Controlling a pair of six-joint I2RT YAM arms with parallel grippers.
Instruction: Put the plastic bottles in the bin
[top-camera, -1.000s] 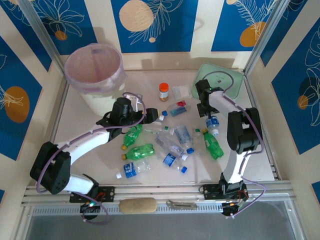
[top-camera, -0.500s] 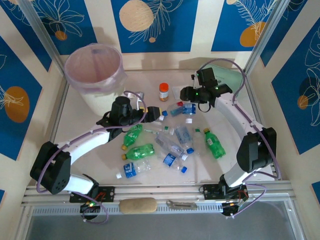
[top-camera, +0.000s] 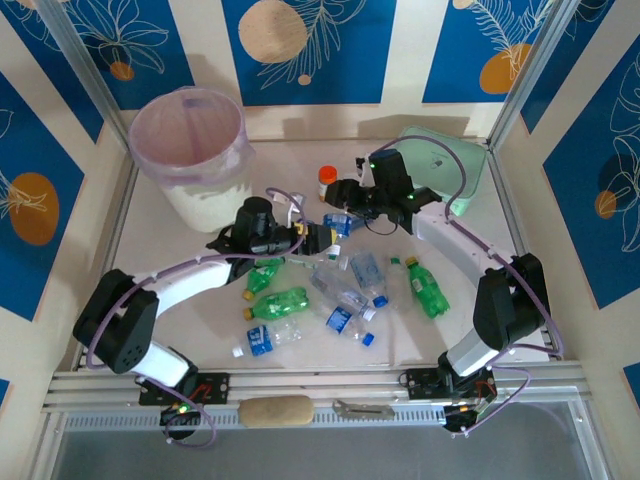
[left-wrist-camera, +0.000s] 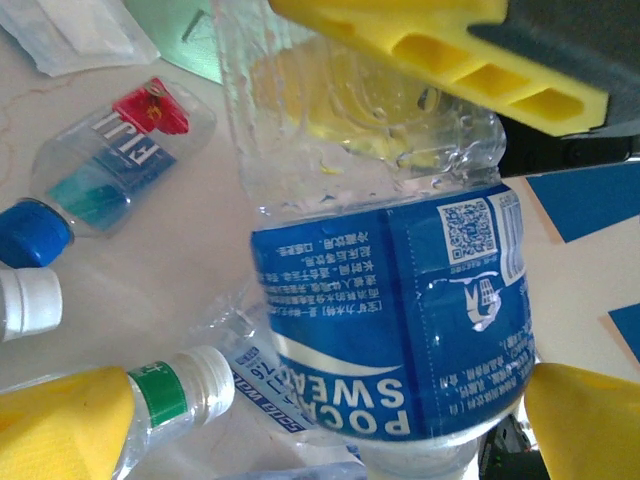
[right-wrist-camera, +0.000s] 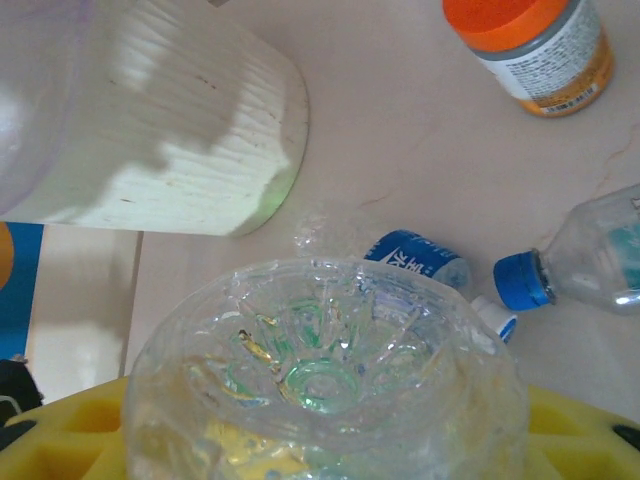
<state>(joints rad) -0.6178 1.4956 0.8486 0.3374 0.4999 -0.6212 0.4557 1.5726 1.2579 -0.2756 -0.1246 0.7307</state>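
A clear plastic bottle (top-camera: 336, 222) with a blue label hangs above the table, and my right gripper (top-camera: 350, 210) is shut on it. Seen from the right wrist, its ribbed base (right-wrist-camera: 322, 375) fills the space between my yellow fingers (right-wrist-camera: 60, 435). My left gripper (top-camera: 320, 238) is open, and its yellow fingertips (left-wrist-camera: 60, 430) stand on either side of that bottle's blue label (left-wrist-camera: 400, 300). Several more plastic bottles (top-camera: 350, 290), clear and green (top-camera: 278, 303), lie on the table. The bin (top-camera: 190, 150), white with a pink liner, stands at the back left.
An orange-capped jar (top-camera: 327, 183) stands behind the grippers. A mint green container (top-camera: 455, 165) sits at the back right. A clear bottle with a blue cap (left-wrist-camera: 105, 165) and one with a white cap (left-wrist-camera: 180, 395) lie under the left gripper. Walls close in the table.
My right arm swung from the table's right side to the centre, carrying the blue-labelled bottle up to the left gripper. My left gripper shifted right, around that bottle.
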